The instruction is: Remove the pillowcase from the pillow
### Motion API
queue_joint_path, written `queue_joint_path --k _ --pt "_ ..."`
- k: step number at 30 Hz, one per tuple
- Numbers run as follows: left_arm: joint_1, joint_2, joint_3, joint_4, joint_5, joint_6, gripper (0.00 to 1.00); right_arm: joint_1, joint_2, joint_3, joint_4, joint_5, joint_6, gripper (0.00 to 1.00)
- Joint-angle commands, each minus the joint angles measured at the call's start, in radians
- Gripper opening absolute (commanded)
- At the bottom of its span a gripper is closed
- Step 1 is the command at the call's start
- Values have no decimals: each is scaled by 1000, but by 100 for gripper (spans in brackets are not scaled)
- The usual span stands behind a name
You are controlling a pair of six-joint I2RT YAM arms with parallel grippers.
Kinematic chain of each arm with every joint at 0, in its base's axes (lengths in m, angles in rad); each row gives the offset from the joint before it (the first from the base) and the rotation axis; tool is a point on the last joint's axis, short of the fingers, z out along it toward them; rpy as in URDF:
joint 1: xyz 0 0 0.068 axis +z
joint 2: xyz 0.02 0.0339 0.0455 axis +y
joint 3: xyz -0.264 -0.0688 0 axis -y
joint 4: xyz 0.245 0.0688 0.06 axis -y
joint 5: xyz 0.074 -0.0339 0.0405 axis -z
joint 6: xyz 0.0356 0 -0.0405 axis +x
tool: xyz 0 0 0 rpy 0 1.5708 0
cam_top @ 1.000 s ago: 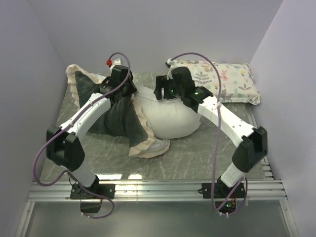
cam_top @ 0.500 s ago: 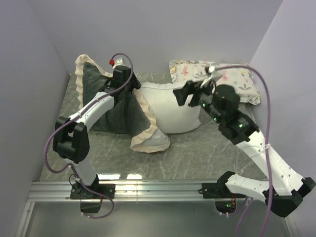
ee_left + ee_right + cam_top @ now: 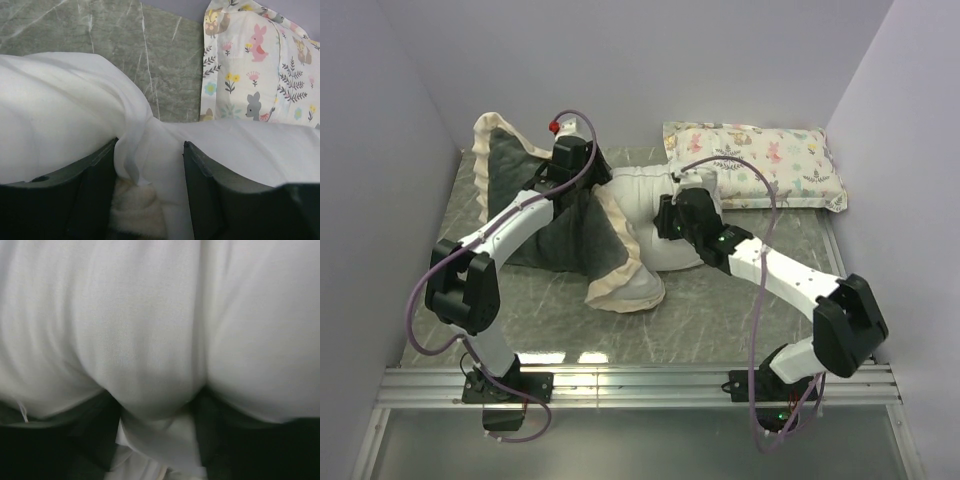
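The dark grey plush pillowcase with cream ruffled edging [image 3: 575, 240] lies over the left half of the grey marbled table [image 3: 720, 300], its far corner heaped up near the left wall. Its frilled mouth still wraps the left and near end of the large plain white stuffed pillow [image 3: 645, 205], which sits mid-table. Over the last second the right gripper [image 3: 667, 215] swung off to the right and has now come back down on the pillow's right part. In the right wrist view its jaws are closing on a fold of white pillow cloth and seem to clamp it. Meanwhile the left gripper [image 3: 150, 165], at the pillow's far left corner, has been letting go. Its fingers [image 3: 97, 170] are now apart, with a loose fold of white cloth lying between them and cream plush showing beneath. The mouth of the pillowcase has shifted slightly to the right; the cover is partly off, but the pillow is not free. I judge this a regrasp: the right side anchors the pillow while the left needs a fresh hold on the ruffle rather than the white cloth. The small pastel animal-print pillow [image 3: 770, 165] rests untouched at the far right.
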Motion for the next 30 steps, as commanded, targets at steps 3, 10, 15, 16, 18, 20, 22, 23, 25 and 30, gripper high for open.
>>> queue_joint_path --k 3,10,15,16,18,20,22,23,25,30 --pt "-59 -31 3 -252 56 17 63 5 152 69 -108 40 70 0" --pt "-59 -175 201 -304 -45 132 81 -2 152 105 -181 29 64 0" --pt "-59 -367 147 -307 -105 113 87 -10 201 184 -251 3 46 0" --pt "-58 -396 126 -315 -122 94 87 -12 218 195 -257 -9 46 0" --pt "-58 -483 42 -341 -184 74 87 -10 233 221 -276 -20 44 0" --pt "-58 -554 -65 -353 -217 42 87 -12 238 230 -279 -30 41 0" --pt "-59 -591 -150 -314 -229 39 88 -12 238 234 -279 -32 43 0" --pt "-59 -608 -216 -301 -240 37 90 -13 237 237 -280 -32 41 0" --pt "-41 -599 -250 -283 -222 39 90 -13 237 246 -288 -34 38 0" --pt "-15 -491 -269 -275 -183 47 90 -12 223 263 -308 -40 33 0"
